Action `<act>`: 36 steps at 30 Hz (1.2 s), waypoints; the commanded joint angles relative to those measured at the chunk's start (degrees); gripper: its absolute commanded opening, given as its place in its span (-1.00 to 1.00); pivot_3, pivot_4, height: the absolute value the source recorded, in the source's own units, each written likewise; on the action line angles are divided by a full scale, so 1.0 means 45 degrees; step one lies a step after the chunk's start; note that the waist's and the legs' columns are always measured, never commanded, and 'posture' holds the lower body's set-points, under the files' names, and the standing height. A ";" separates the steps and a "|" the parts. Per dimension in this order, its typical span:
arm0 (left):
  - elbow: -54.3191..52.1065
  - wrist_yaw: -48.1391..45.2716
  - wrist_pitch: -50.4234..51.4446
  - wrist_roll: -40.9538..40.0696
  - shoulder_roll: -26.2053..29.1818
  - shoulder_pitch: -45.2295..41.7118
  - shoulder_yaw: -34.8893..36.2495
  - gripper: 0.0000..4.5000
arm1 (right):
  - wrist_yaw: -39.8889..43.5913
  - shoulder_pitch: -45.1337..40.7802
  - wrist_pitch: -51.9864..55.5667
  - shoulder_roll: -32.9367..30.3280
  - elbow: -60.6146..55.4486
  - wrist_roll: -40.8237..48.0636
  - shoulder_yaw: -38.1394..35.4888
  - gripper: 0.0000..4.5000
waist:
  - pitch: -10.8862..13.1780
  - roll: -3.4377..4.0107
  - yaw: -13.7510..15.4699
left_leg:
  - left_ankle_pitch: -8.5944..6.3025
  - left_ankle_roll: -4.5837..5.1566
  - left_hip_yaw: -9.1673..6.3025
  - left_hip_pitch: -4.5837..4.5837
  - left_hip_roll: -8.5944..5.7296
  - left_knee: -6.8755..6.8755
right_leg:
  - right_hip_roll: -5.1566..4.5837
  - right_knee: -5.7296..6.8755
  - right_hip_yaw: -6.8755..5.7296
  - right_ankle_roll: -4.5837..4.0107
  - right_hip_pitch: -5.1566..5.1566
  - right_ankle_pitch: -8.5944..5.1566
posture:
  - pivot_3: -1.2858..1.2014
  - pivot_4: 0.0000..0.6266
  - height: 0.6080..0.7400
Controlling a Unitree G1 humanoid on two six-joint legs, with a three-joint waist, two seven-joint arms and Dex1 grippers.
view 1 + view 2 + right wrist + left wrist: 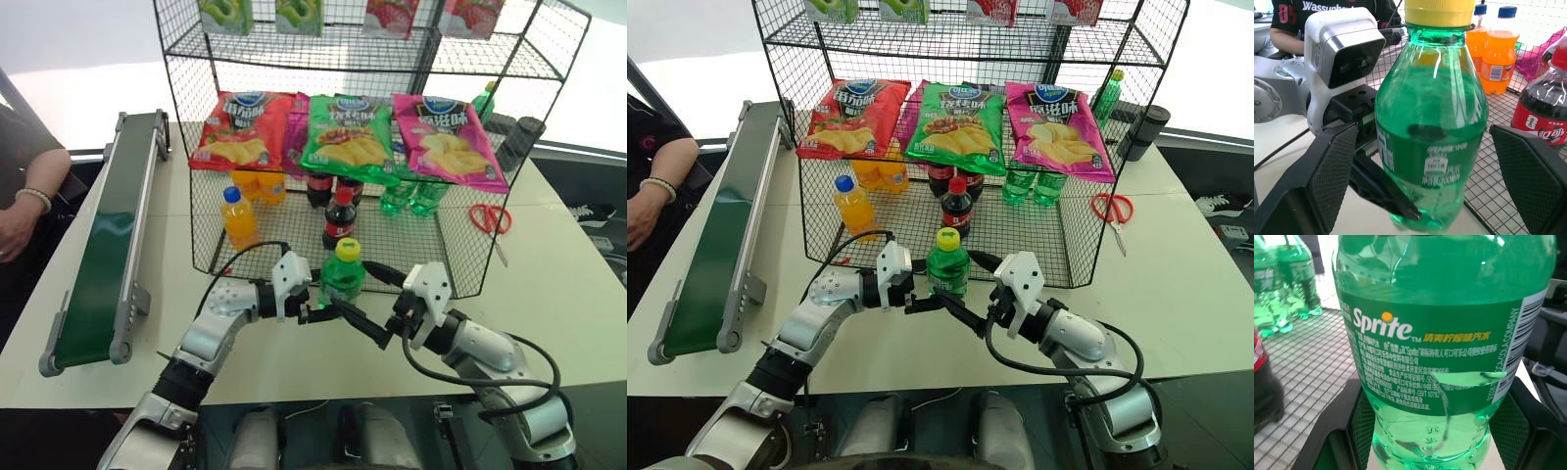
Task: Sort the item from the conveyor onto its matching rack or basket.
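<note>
- green soda bottle [343,277] off the conveyor [103,255] already, held upright just in front of the wire rack [333,147], above the table, yellow cap up.
- left gripper [328,311] clamped tight on the bottle's lower body, a black finger [1383,193] pressed across the label.
- right gripper [385,328] spread wide with a pad [1327,171] on either side of the bottle and a clear gap to each; nothing gripped. looks like a handover about to happen, judging by the pose.
- picked up: done. left to do: passing or carrying the bottle to the rack's bottom tier and setting it down; not yet on any tier.
- matching spot probably beside the two green bottles [411,196] toward the right end of the bottom tier, under the pink chip bag [446,137].
- in the way: a cola bottle [339,217] standing near the tier's front edge, right behind the held bottle; more cola behind it, an orange-drink bottle [238,217] toward the left end.
- chip bags, red [240,127] and green [348,137], hanging over the middle tier and lowering the headroom above the bottom tier.
- also the rack's front mesh wall between grippers and tier; needs lifting over or going round, by the look of it.
- red scissors [490,217] on the table right of the rack, well apart.
- person's hand [15,230] resting at the table's left edge beyond the conveyor.
</note>
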 commanded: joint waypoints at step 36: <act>-0.1846 0.2019 -0.0499 -0.0104 -0.0116 0.1328 0.1856 0.99 | -0.4767 -0.2245 -0.3002 0.2010 0.5155 -0.2455 -0.3144 0.31 | 0.0004 0.0016 -0.0016 | 0.0001 -0.0001 0.0009 0.0003 0.0006 0.0020 | -0.0013 0.0022 0.0006 0.0005 0.0006 0.0004 | 0.03 -0.52 1.00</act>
